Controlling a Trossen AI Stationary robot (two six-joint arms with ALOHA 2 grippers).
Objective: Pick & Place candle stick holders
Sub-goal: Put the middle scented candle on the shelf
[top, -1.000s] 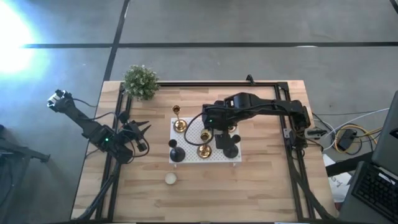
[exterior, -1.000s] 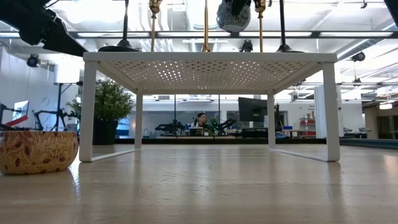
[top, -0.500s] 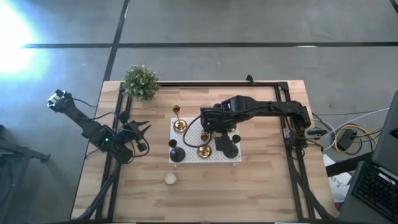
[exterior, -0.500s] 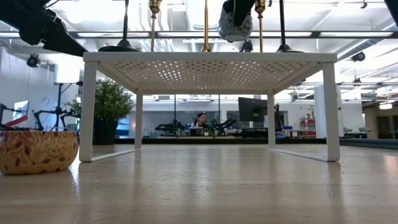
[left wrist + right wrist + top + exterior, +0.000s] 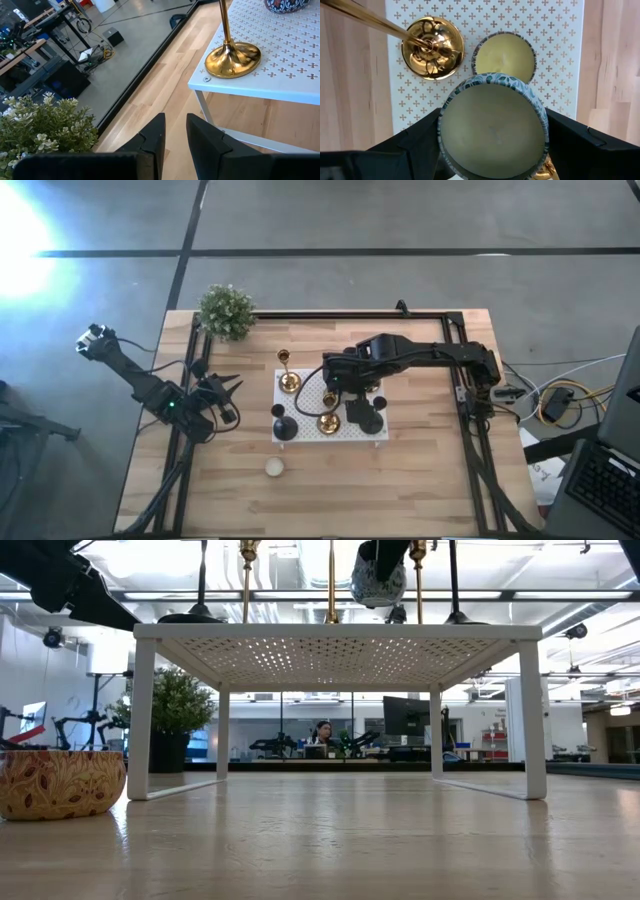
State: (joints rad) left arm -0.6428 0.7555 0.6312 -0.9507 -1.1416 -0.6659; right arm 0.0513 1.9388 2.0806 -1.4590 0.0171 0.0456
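Above the white rack (image 5: 300,395), a round patterned candle jar (image 5: 492,131) was held tight between the fingers of the right gripper (image 5: 492,137). Just below it, a second candle (image 5: 504,53) and a gold holder (image 5: 433,48) were seen on the rack. By the look of it, the jar was being carried, and a free spot would be needed next. The left gripper (image 5: 174,142) was kept at the table's left side, its fingers close together on nothing. No writing could be read.

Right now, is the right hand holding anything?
Yes. The right hand is shut on a patterned candle jar, lifted above the white perforated stand.
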